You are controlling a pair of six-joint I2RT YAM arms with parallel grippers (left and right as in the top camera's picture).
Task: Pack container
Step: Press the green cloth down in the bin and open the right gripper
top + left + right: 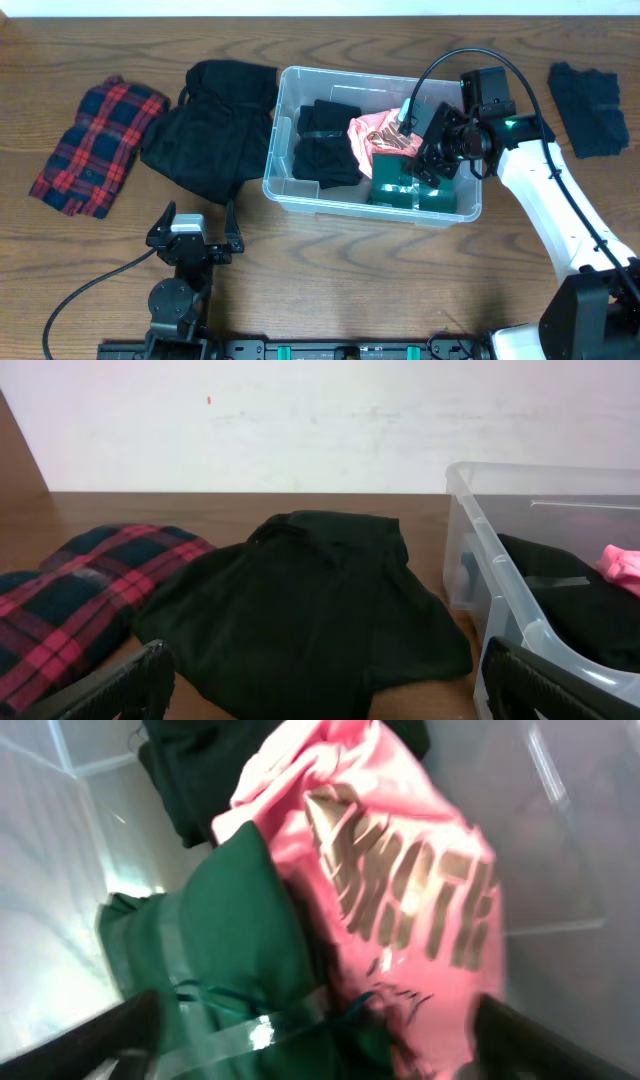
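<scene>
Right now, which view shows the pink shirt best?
Right wrist: the pink shirt is close and large, its gold lettering visible. Overhead shows it small inside the container; left wrist catches only a pink edge.

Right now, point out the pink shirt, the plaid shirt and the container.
pink shirt (400, 870), right wrist view, on its gold lettering
plaid shirt (95, 145), overhead view, middle of the fabric
container (330, 203), overhead view, on its front wall

Red plaid shirt (98, 146) lay on wood table (400, 280), black garment (210, 130) just beside it, dark cloth (590, 96) far right
</scene>
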